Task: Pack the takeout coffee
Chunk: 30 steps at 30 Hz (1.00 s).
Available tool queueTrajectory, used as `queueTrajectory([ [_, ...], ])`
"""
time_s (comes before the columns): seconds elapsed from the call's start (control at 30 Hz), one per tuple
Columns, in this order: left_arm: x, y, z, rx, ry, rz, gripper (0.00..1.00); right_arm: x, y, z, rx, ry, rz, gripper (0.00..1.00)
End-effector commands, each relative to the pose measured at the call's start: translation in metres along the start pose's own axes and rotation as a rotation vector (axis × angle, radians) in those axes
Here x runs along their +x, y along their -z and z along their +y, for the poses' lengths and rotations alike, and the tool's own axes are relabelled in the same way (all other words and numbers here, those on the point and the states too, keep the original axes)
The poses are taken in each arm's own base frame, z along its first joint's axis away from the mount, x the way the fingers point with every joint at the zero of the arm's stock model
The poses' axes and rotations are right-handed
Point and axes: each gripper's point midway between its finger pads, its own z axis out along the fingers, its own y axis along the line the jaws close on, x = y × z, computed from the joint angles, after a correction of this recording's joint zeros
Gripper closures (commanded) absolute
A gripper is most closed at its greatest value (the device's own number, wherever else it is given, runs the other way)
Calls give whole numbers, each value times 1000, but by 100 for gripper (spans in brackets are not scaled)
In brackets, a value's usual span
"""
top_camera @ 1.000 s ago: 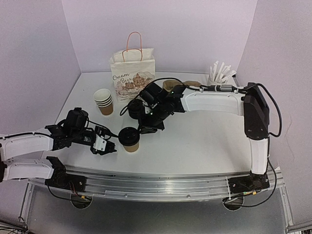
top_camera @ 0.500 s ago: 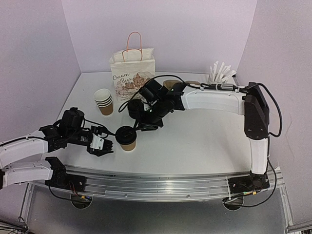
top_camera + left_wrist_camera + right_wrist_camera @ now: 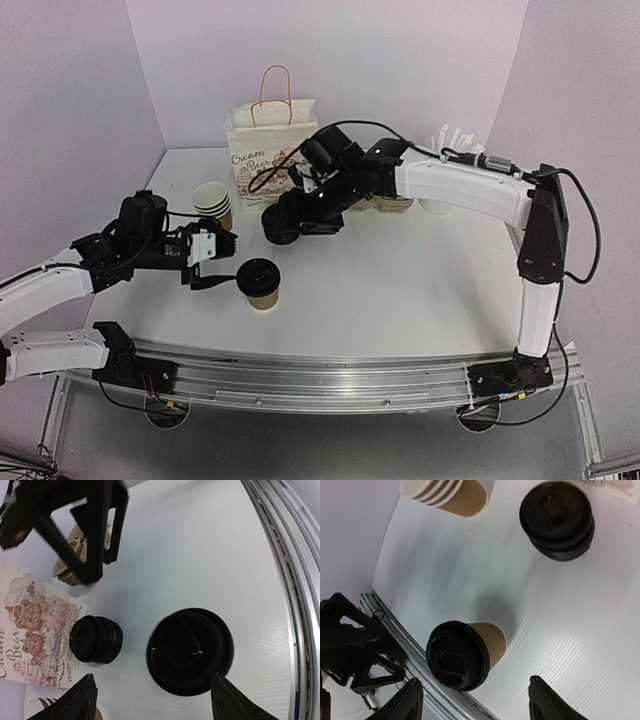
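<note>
The takeout coffee (image 3: 261, 283), a brown paper cup with a black lid, stands free near the table's front. My left gripper (image 3: 228, 263) hovers just left of it, open and holding nothing. In the left wrist view the lid (image 3: 190, 650) lies below and between the spread fingertips (image 3: 86, 692). My right gripper (image 3: 305, 212) is raised behind the cup, over the stack of black lids (image 3: 280, 226), and it is open and empty. Its wrist view looks down on the coffee (image 3: 465, 652) between the wide jaws.
A printed paper bag (image 3: 272, 148) with a pink handle stands at the back. A stack of lidless brown cups (image 3: 213, 206) is left of it. A holder of white sticks (image 3: 450, 150) is at the back right. Brown paper items (image 3: 392, 200) lie under the right arm.
The right gripper has opened, let go of the lidded cup and lifted back toward the bag. The left gripper has opened wider and drawn away up and left. The cup stays put.
</note>
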Motion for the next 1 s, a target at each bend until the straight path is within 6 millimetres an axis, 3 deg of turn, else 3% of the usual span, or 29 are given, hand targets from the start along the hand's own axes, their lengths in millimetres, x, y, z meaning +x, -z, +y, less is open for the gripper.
queueTrajectory([
  [0.0,-29,9,63,-170,301,-12,20,-63,98,23,-43,90,-249,31],
  [0.17,-41,17,102,-288,500,-31,13,-119,148,19,21,216,-446,30],
  [0.3,-43,20,115,-328,569,-27,12,-157,162,36,114,519,-566,30],
  [0.4,-43,19,118,-332,569,-22,12,-185,164,53,144,735,-665,30],
  [0.53,-40,20,123,-362,538,-8,12,-206,154,72,103,935,-767,27],
  [0.73,-38,23,130,-396,503,1,12,-233,140,52,115,958,-784,25],
  [0.97,-35,19,128,-392,516,-2,12,-258,112,38,121,930,-812,25],
])
